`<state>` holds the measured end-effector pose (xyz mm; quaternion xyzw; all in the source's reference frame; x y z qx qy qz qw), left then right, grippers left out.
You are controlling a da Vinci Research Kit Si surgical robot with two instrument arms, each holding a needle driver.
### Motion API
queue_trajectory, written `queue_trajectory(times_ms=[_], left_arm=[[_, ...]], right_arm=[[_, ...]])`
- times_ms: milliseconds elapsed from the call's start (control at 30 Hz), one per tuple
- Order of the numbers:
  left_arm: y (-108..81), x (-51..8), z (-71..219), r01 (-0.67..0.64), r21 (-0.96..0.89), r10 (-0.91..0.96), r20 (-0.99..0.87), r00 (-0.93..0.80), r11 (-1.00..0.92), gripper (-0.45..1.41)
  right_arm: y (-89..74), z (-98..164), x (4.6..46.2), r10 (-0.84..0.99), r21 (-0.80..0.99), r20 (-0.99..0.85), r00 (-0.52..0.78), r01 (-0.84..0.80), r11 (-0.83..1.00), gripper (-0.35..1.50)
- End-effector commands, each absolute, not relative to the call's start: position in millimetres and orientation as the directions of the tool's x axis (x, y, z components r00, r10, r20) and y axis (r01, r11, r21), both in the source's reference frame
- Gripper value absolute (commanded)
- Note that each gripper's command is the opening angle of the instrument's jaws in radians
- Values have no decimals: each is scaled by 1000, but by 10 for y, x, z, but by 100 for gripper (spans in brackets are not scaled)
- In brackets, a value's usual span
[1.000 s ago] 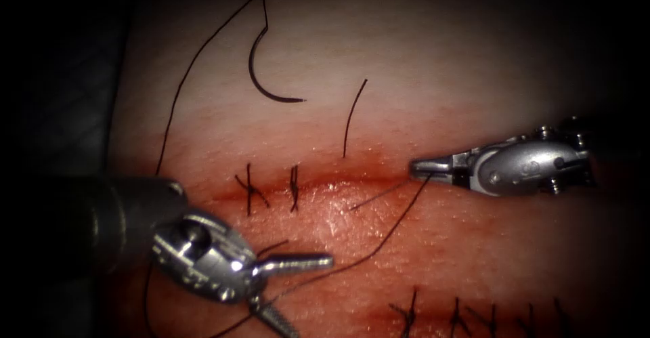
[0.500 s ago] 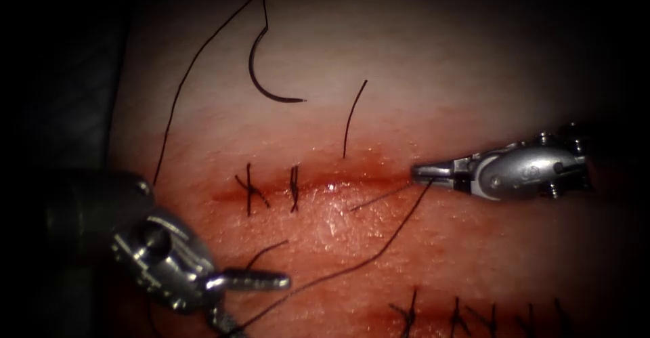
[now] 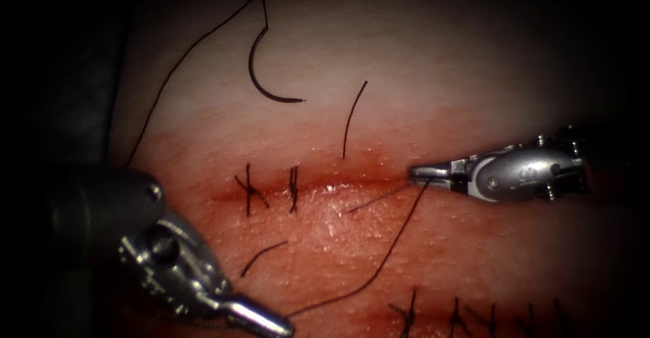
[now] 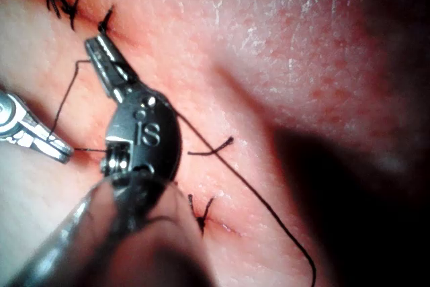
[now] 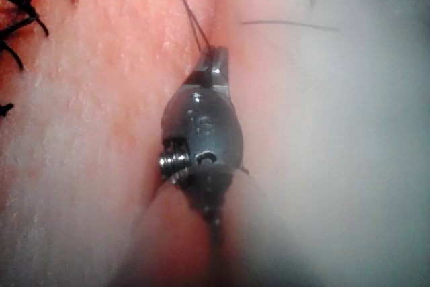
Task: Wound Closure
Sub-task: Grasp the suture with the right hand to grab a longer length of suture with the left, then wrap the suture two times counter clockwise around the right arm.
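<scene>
The curved needle lies loose on the pale tissue beyond the cut, toward the left, held by neither tool and not in the tissue. Its thread arcs up and down the left side. My left tool, low on the left, has its jaws shut on the thread, which runs up to my right tool, also shut on it at the cut's right end. The left wrist view has the left jaws closed on thread, and the right wrist view has the right jaws pinching it.
Two tied stitches cross the cut's left part. A loose thread end rises from the cut, and a short cut end lies near the left tool. Another stitched row runs along the near edge. Red fluid stains the cut's margins.
The left tool's jaws were wide open and have shut on the thread while moving left and down. The right tool has held still, shut on the thread.
</scene>
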<state>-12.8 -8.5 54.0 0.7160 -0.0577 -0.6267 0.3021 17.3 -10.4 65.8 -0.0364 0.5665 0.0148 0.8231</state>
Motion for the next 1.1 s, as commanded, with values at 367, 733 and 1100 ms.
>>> queue_trajectory(times_ms=[367, 733, 1100], left_arm=[[-40, -74, 535, 15, 506, -502, -859, 102, -862, -45], [-1, -45, 530, -234, 461, -486, -872, 55, -856, -45], [7, -62, 544, -251, 429, -458, -887, 65, -868, -45]], right_arm=[[-118, 627, 172, 178, 129, -953, 244, -202, 971, 145], [-78, 609, 156, 226, 174, -948, 223, -231, 957, 98], [-23, 636, 237, 192, 178, -966, 174, -96, 979, -35]])
